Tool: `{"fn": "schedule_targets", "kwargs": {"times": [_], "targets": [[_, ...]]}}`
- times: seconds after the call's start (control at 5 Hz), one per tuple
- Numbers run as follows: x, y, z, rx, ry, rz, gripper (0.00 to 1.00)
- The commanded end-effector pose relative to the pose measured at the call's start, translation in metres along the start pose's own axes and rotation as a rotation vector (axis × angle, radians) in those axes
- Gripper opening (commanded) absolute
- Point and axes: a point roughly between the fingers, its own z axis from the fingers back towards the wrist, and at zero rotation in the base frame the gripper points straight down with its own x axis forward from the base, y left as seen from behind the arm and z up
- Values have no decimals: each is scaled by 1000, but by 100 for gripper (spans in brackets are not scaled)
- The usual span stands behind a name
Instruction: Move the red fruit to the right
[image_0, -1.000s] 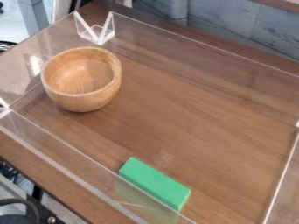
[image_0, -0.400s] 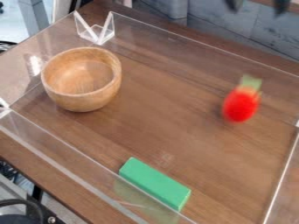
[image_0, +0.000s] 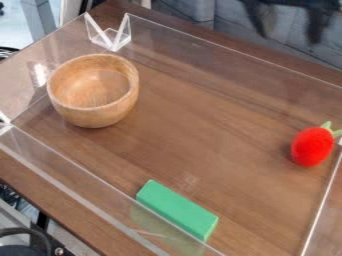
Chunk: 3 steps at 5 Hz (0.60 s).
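The red fruit (image_0: 313, 146), small and rounded with a green leafy top, lies on the wooden table at the far right, against the clear wall. My gripper (image_0: 285, 20) shows only as a dark, blurred shape at the top edge, well above and behind the fruit. Its two fingers stand apart with nothing between them, and it touches nothing.
A wooden bowl (image_0: 92, 89) stands at the back left. A flat green block (image_0: 177, 208) lies near the front edge. A low clear plastic wall (image_0: 321, 215) rings the wooden table (image_0: 201, 130). A clear folded piece (image_0: 108, 33) sits at the back rim.
The red fruit, absent a second ago, dropped into view as a blur and now rests farther right and lower, by the wall. The dark gripper has come into view at the top.
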Motion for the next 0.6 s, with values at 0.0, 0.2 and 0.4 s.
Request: {"fn": "schedule_targets", "kwargs": {"times": [0.0,0.2,0.4], "targets": [[0,-28,-6,-18,4,-31,100],[-11,-38,-24,-21,47,-39,100],[-25,-40,-33,-25,85,-52,100]]}}
